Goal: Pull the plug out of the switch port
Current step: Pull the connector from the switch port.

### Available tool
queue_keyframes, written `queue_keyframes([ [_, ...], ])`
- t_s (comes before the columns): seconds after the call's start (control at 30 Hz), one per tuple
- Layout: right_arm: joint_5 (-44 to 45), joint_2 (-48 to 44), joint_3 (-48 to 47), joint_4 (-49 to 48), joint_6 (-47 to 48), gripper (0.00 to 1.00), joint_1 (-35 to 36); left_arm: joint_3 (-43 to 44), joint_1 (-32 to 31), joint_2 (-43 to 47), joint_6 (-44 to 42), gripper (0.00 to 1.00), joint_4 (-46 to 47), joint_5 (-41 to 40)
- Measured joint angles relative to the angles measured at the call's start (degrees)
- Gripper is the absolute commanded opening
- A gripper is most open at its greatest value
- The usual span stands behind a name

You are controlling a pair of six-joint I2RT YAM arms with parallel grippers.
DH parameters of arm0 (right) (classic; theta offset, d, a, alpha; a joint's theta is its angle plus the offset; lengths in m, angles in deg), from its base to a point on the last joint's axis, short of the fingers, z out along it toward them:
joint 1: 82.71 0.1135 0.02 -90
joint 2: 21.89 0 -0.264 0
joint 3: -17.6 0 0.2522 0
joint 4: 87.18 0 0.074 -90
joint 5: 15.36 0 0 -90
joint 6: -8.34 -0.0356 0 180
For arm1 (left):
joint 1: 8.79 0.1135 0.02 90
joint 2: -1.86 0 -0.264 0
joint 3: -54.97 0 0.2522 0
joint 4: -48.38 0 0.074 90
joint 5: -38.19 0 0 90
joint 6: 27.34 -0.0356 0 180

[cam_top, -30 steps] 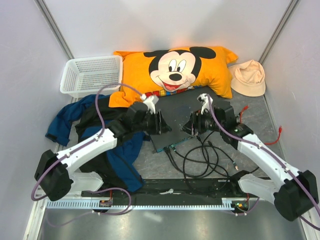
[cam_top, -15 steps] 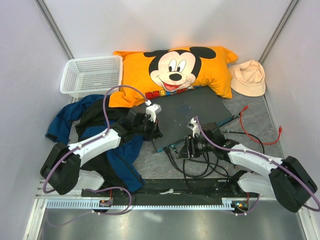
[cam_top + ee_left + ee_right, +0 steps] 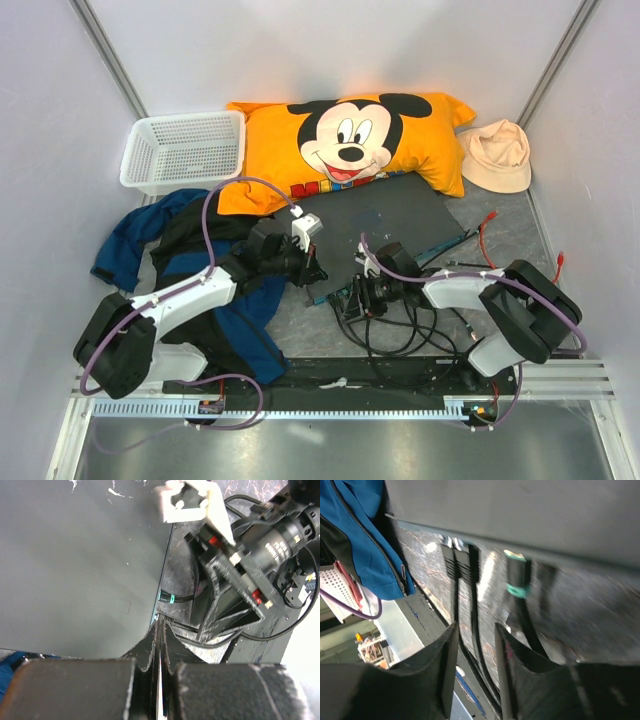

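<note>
**Switch socket edge lies just ahead of both claws**

We see the flat, dark grey switch lying on the table. Its narrow socket edge faces our two claws, and its far side touches the orange pillow beyond them.

Our right claw is closing. Its fingers stand apart, and two black cables run back from the switch through the gap. We cannot tell whether either cable touches a pad. The teal-collared plug sits at the socket edge, just ahead of this claw and a little to the right of the gap.

Our left claw is clenched, its fingers pressed together with nothing between them. Its tip is at the near edge of the switch, and the same plug is just ahead of it. The right claw is close by, ahead and to the right.

In the top view, a blue jacket lies behind and left of the left claw, under its arm.
</note>
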Motion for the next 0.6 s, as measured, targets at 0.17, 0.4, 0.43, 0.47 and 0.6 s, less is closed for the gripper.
queue_keyframes([
  [0.17,0.0,3.1,-2.7,0.8,0.3,0.21,1.0,-0.2,0.0,0.0,-0.2,0.02,1.1,0.2],
  [0.4,-0.1,2.9,-2.8,2.1,0.5,0.06,-0.5,-1.0,-0.2,-0.1,-1.0,0.02,2.4,5.9],
  [0.43,0.0,2.2,-2.4,2.2,0.5,0.06,-0.7,-1.0,-0.8,-0.3,-1.4,0.02,2.4,6.7],
  [0.47,0.0,1.8,-2.2,2.2,0.6,0.06,-0.8,-1.1,-1.4,-0.3,-1.9,0.02,2.4,7.2],
  [0.6,0.6,-3.6,0.0,2.4,1.0,0.06,-2.1,-1.2,-6.6,-0.7,-4.9,0.02,2.8,5.4],
])
